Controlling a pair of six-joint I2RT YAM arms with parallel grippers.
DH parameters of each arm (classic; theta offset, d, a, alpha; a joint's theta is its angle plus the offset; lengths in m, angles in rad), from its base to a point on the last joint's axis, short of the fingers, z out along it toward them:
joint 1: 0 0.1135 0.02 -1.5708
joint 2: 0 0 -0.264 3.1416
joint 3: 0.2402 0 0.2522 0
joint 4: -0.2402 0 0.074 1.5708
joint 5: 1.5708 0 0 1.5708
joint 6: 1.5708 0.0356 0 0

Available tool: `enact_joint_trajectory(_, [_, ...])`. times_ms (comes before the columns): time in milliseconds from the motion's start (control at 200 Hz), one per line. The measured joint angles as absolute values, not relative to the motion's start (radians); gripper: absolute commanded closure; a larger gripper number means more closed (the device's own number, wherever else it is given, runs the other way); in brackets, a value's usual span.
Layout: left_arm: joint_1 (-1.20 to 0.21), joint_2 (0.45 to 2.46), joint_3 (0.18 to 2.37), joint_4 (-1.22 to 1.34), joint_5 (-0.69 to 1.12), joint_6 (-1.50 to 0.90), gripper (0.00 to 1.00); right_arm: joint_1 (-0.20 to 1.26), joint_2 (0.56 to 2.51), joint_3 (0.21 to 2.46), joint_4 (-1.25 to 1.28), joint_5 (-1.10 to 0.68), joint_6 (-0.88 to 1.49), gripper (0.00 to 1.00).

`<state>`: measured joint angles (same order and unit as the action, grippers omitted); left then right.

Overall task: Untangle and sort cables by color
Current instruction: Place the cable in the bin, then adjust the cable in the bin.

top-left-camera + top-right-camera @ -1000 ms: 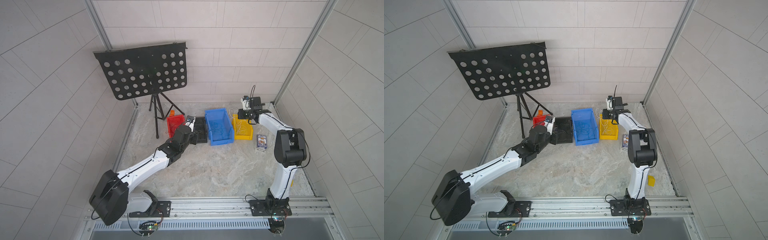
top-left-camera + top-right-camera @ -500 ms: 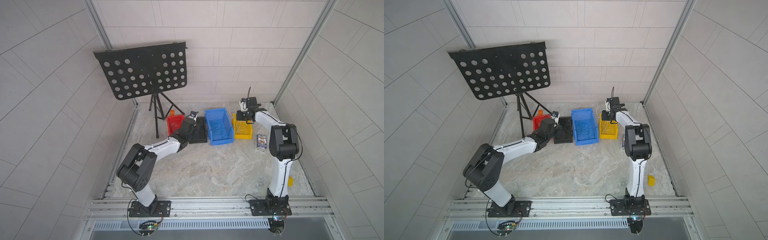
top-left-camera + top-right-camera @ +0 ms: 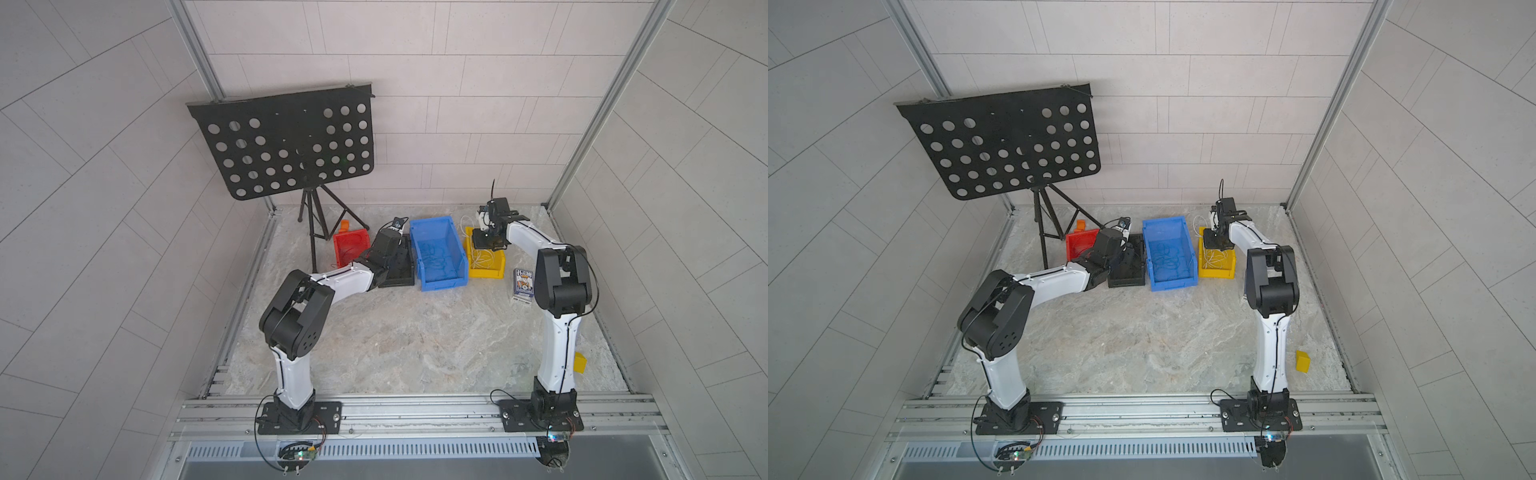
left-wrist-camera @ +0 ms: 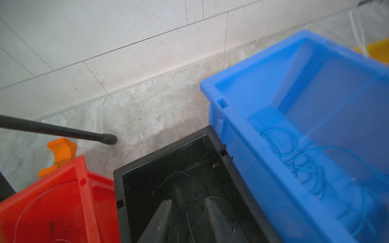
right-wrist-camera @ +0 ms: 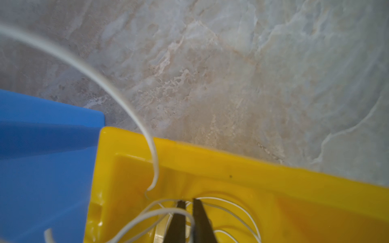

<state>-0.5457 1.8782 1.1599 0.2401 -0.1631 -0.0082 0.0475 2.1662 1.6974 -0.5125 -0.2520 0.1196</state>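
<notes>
Four bins stand in a row at the back: red bin, black bin, blue bin, yellow bin. My left gripper is open low inside the black bin, with thin black cables lying under and between its fingers. Blue cables coil in the blue bin. My right gripper is down in the yellow bin, open by a narrow gap among white cables. One white cable arcs out over the rim. A faint red cable loop lies in the red bin.
A black music stand rises at the back left, and one tripod foot rests just behind the black bin. An orange piece sits behind the red bin. A card box and a yellow block lie on the right.
Both grippers went from shut to open inside their bins. The left arm's elbow moved forward and to the right from a pulled-back pose. The right wrist shifted slightly over the yellow bin.
</notes>
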Motion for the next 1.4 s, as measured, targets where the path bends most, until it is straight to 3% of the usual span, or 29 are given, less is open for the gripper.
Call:
enact_joint_trajectory(110, [-0.546,1.883,1.160,0.225,-0.168,-0.008,0.35,0.056,2.144,1.665,-0.527,-0.244,0.110,0.64])
enact_joint_trajectory(220, [-0.546,1.879,1.160,0.217,-0.158,-0.012,0.27,0.060,2.090,1.644,-0.543,-0.239,0.107,0.61])
enact_joint_trajectory(230, [-0.546,1.879,1.160,0.216,-0.159,-0.013,0.23,0.060,2.084,1.644,-0.543,-0.239,0.107,0.61])
enact_joint_trajectory(235, [-0.546,1.878,1.160,0.215,-0.156,-0.014,0.12,0.060,2.082,1.644,-0.543,-0.239,0.106,0.60])
enact_joint_trajectory(245, [-0.546,1.876,1.160,0.214,-0.156,-0.014,0.03,0.060,2.077,1.644,-0.544,-0.238,0.105,0.60])
enact_joint_trajectory(270, [-0.548,1.873,1.160,0.211,-0.150,-0.023,0.00,0.060,2.062,1.644,-0.543,-0.236,0.104,0.60])
enact_joint_trajectory(770, [-0.596,1.724,1.176,0.052,-0.216,-0.068,0.00,0.079,1.970,1.728,-0.638,-0.147,0.057,0.56])
enact_joint_trajectory(1076, [-0.595,1.708,1.164,-0.010,-0.223,-0.075,0.00,0.080,2.001,1.818,-0.596,-0.347,0.116,0.54])
enact_joint_trajectory(1401, [-0.525,1.674,1.118,0.020,-0.090,-0.134,0.00,0.072,2.133,1.878,-0.510,-0.484,0.203,0.57])
